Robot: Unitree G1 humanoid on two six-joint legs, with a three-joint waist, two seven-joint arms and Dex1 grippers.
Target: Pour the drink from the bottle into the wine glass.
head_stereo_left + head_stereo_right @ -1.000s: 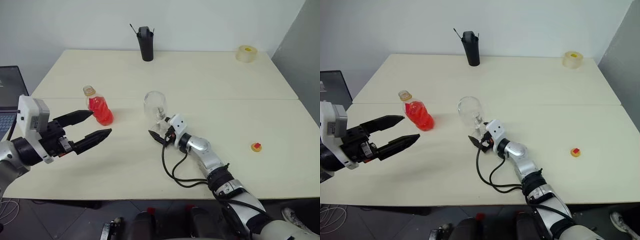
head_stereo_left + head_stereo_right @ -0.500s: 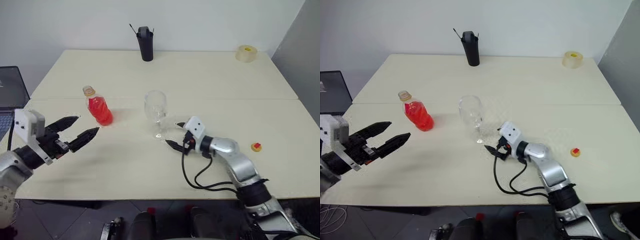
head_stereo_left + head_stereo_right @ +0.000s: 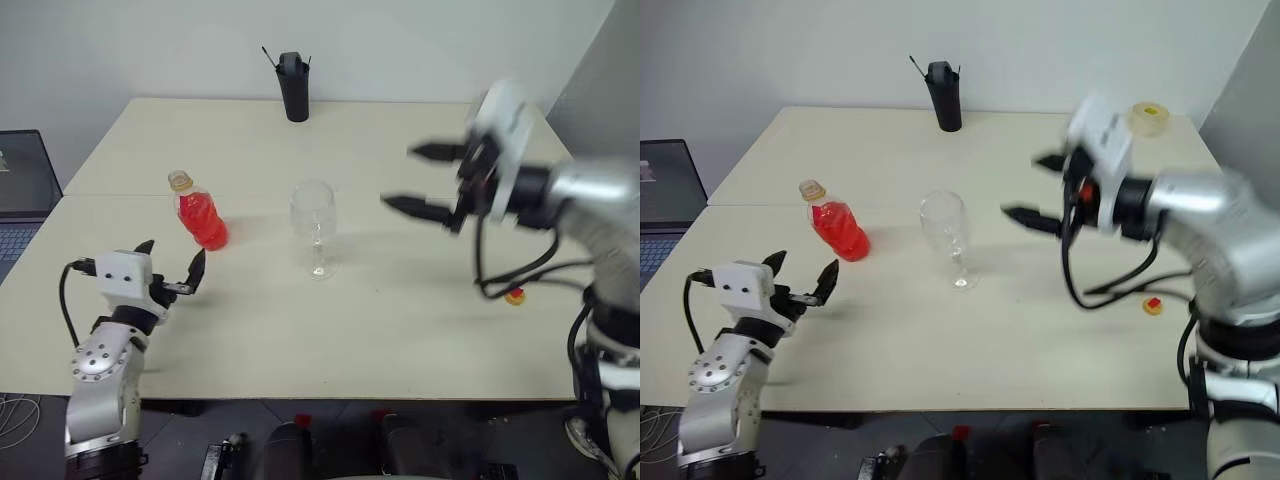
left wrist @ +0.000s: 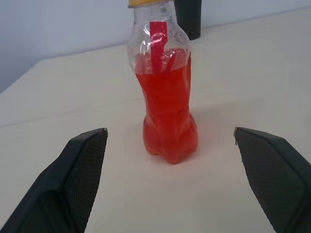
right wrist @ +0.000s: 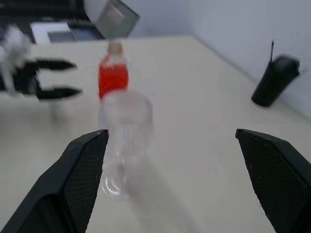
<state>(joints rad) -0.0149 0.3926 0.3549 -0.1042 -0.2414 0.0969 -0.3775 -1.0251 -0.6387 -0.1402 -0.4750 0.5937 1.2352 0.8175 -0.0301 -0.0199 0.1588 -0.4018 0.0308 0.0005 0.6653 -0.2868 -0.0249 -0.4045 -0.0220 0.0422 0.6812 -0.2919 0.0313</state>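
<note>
Left gripper (image 3: 170,266) spread wide near bottle (image 3: 201,213), right gripper (image 3: 425,180) spread wide, raised beside upright, unheld wine glass (image 3: 314,228)

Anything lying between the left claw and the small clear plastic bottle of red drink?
Nothing: in the left wrist view only bare cream table lies between the open left claw and the small clear plastic bottle.

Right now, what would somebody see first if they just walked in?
The small clear plastic bottle of bright red drink stands out on the pale table's left side, with the open left gripper low just in front of it. The clear stemmed wine glass stands empty mid-table, and the open right gripper hangs in the air to its right.
</note>
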